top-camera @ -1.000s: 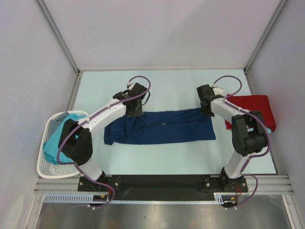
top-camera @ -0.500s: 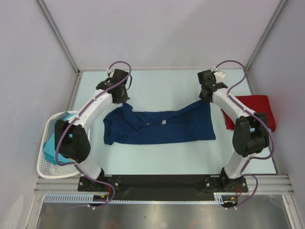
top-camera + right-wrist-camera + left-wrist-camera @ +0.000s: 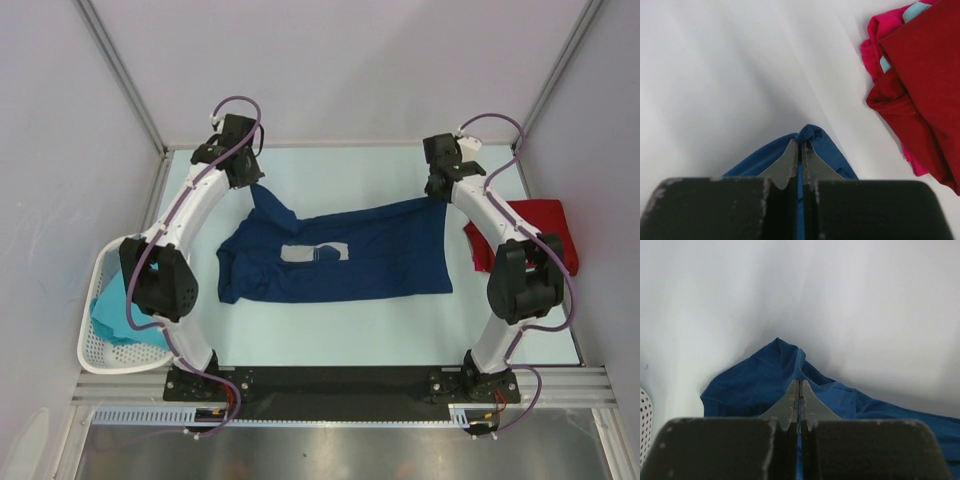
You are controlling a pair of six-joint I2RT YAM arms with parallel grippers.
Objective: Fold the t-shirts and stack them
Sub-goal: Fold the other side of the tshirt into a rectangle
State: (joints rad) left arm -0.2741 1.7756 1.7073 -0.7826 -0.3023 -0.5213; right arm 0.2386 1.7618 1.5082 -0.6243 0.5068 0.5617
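Overhead, the navy t-shirt (image 3: 370,262) is seen spread across the middle of the frame, its long axis running left to right. Its upper edge is raised at both ends: the upper-left corner is pinched by the left gripper (image 3: 254,186) and the upper-right corner by the right gripper (image 3: 437,192). The body of the cloth lies below both pincers in the frame, toward the arm bases, with the grey print (image 3: 312,253) facing up. The red t-shirt (image 3: 535,228) is located at the right edge, nearer the right arm. A turquoise t-shirt (image 3: 108,312) is contained in the white basket (image 3: 92,350) at lower left.

From the left wrist, the left gripper (image 3: 799,390) is shown clenched on a peak of the navy cloth, which spreads to the left and right of the fingertips.

From the right wrist, the right gripper (image 3: 801,150) is shown clenched on a navy fold. The red t-shirt occupies the upper right of the frame, apart from that fold.

The coming move is judged to depend on both pincers being aligned along the left-to-right axis, so that the raised edge is drawn taut.
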